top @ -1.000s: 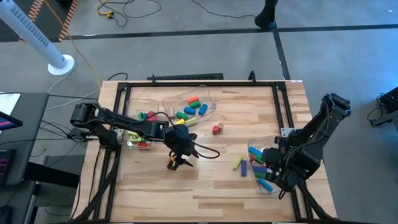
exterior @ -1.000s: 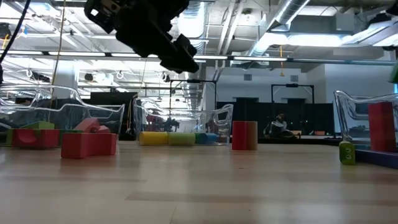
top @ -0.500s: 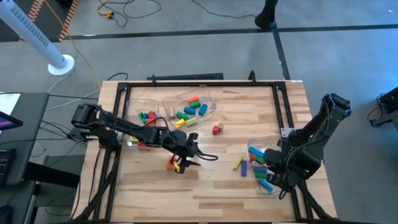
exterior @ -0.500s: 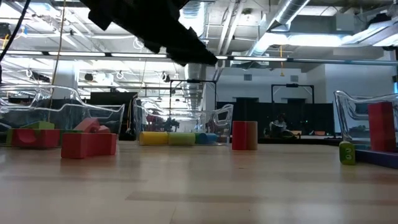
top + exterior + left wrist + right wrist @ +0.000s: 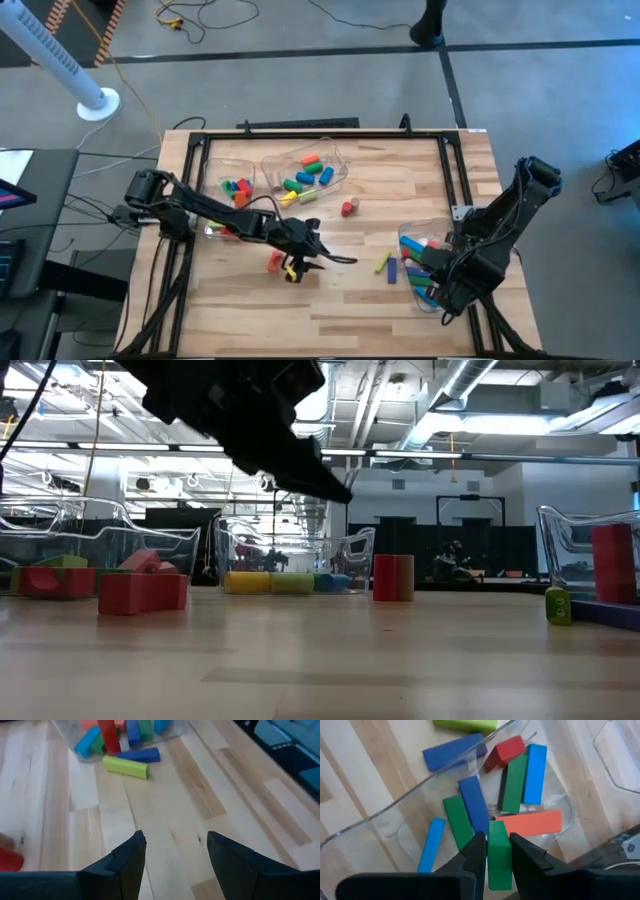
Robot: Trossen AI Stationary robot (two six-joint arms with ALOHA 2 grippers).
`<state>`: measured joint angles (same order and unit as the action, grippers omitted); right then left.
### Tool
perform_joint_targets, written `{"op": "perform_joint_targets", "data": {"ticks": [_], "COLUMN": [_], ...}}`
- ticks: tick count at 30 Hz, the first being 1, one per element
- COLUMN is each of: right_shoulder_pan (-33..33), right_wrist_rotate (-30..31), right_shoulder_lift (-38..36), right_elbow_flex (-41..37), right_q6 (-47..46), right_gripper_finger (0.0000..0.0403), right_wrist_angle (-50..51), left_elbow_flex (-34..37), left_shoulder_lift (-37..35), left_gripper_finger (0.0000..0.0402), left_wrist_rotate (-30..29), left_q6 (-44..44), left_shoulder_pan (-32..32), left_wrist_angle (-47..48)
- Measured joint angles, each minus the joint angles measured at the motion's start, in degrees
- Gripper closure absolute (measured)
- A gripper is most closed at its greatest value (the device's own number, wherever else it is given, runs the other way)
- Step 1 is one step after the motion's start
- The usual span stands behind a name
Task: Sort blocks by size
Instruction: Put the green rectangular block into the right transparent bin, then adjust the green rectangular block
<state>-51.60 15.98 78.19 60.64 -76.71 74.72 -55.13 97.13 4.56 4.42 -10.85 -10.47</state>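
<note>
Right of centre in the high view, the right gripper (image 5: 493, 851) hangs over the clear plastic bin (image 5: 441, 231) of long blocks, pinching a green bar block (image 5: 499, 855), while the left gripper (image 5: 175, 851) hovers spread and empty mid-table to the right of a small red block (image 5: 275, 262).

Your left end effector (image 5: 175, 857) hangs open over bare tabletop (image 5: 200, 795); ahead, a green bar (image 5: 125, 767) touches a blue bar (image 5: 139, 755) beside a bin (image 5: 70, 735).
</note>
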Motion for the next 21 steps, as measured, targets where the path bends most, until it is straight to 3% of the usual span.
{"op": "perform_joint_targets", "data": {"ticks": [4,14,21], "right_shoulder_pan": [1.1,4.2,8.8], "right_wrist_rotate": [-1.2,-1.3,1.6], "right_shoulder_lift": [0.7,0.6,0.6], "right_elbow_flex": [0.1,0.1,2.0], "right_q6": [0.0,2.2,9.2], "right_gripper_finger": [0.0283,0.0177,0.0172], "right_wrist_angle": [0.0,1.1,0.9], "left_elbow_flex": [0.0,0.0,0.0], "left_shoulder_lift": [0.6,0.5,0.5], "left_gripper_finger": [0.0196,0.0196,0.0196], "left_wrist_rotate": [-0.3,-0.8,-0.8], "left_q6": [0.9,3.7,5.0], "left_shoulder_pan": [-0.6,-0.8,-0.8], "left_wrist_angle": [0.8,1.1,2.2]}}
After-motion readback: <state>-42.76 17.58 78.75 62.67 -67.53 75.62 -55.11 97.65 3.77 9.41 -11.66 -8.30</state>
